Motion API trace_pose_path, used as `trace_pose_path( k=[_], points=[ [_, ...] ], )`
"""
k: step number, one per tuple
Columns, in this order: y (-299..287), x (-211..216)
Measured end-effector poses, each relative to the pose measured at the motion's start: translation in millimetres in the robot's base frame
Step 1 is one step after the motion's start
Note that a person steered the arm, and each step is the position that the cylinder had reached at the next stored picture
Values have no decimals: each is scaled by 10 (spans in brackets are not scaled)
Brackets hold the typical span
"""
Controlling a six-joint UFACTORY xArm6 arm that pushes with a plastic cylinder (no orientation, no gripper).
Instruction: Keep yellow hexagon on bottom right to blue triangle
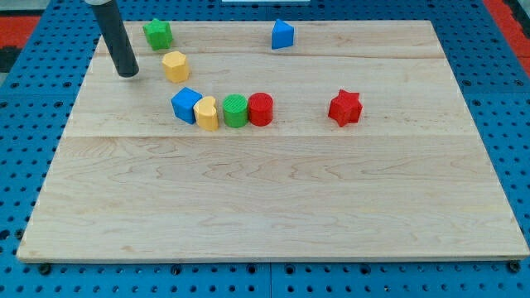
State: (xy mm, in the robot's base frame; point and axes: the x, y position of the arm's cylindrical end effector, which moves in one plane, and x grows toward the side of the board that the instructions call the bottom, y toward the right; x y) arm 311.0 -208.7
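The yellow hexagon [175, 65] lies near the view's top left on the wooden board [273, 199]. The blue triangle [282, 35] stands at the view's top, right of centre, well to the right of and above the hexagon. My tip [127, 74] rests on the board just left of the yellow hexagon, a small gap between them. The dark rod rises from it toward the view's top left.
A green block [157, 34] sits above the hexagon. Below it runs a row: blue cube [186, 105], yellow block [207, 113], green cylinder [236, 111], red cylinder [260, 109]. A red star-shaped block [345, 108] lies to the right.
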Motion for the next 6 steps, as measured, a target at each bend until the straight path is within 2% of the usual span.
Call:
trace_pose_path(
  k=[1, 2, 3, 4, 5, 6],
  points=[
    [701, -16],
    [1846, 137],
    [2724, 231],
    [2902, 274],
    [2728, 294],
    [1907, 128]
  ],
)
